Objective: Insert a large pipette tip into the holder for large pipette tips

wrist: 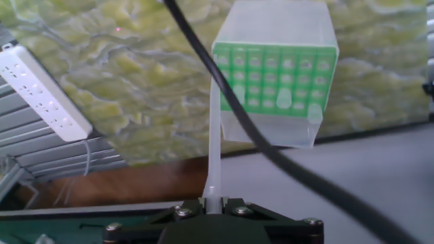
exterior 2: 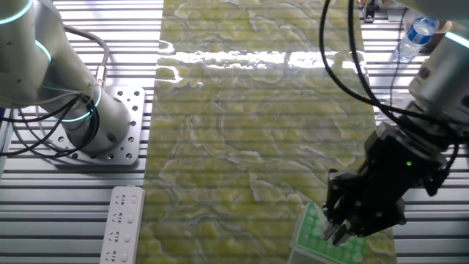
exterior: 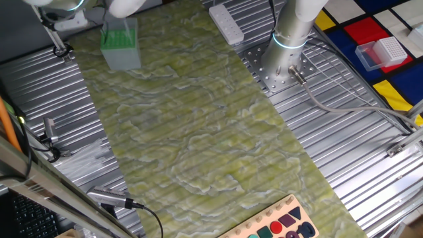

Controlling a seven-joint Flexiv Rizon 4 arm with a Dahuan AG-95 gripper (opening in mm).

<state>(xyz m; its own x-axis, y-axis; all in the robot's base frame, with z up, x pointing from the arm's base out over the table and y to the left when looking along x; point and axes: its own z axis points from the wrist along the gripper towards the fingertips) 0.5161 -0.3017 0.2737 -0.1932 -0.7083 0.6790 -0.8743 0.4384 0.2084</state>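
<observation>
The holder (wrist: 274,78) is a small rack with a bright green grid top and a pale translucent body. It stands on the green marbled mat, at the far left in one fixed view (exterior: 119,41) and at the bottom right in the other fixed view (exterior 2: 315,235). A few tips sit in its holes. My gripper (wrist: 212,200) is shut on the large pipette tip (wrist: 214,135), a slender whitish tube whose point reaches the left edge of the green top. In the other fixed view the gripper (exterior 2: 338,229) hangs right over the rack.
A white power strip (wrist: 46,91) lies at the mat's edge (exterior: 225,22). A black cable (wrist: 230,102) crosses in front of the rack. A second arm's base (exterior 2: 95,117) stands on the metal table. A clear box with white grid top (exterior: 383,51) sits far right.
</observation>
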